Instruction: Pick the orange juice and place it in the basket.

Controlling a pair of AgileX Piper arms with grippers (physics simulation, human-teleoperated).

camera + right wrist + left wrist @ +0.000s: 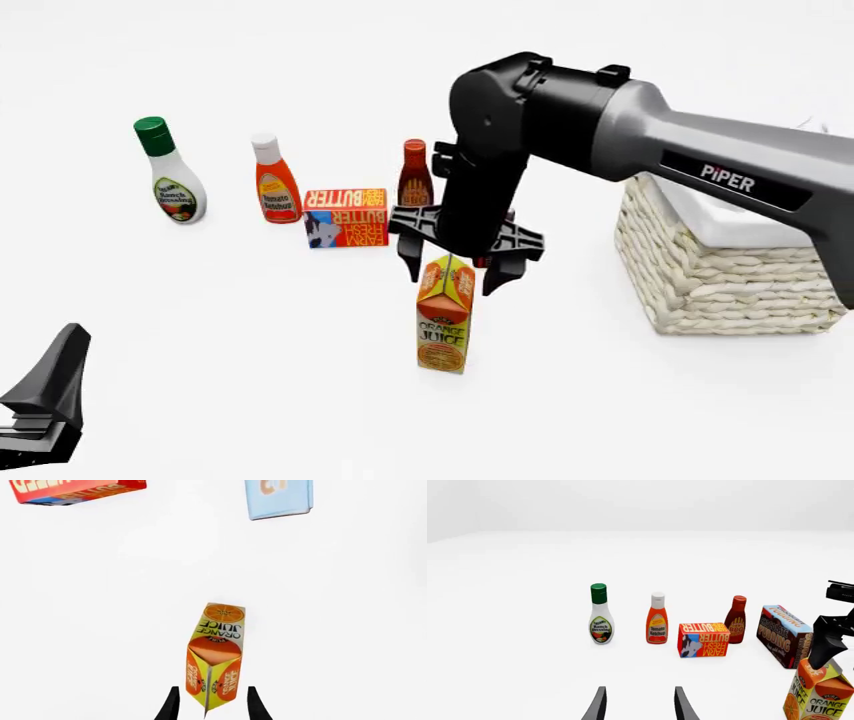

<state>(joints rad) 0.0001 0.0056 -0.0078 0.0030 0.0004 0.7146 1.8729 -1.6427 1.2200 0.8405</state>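
The orange juice, a small orange and yellow gable-top carton, stands upright on the white table; it also shows in the left wrist view and the right wrist view. My right gripper hangs just above it, open, one finger on each side of the carton's gable top, with small gaps showing in the right wrist view. The basket, cream woven wicker with a white lining, stands to the right, partly behind the right arm. My left gripper is open and empty, low at the near left.
Behind the carton stand a ranch dressing bottle, a ketchup bottle, an orange butter box and a dark red sauce bottle. A brown-and-blue pudding box lies right of them, hidden by the right arm in the front view.
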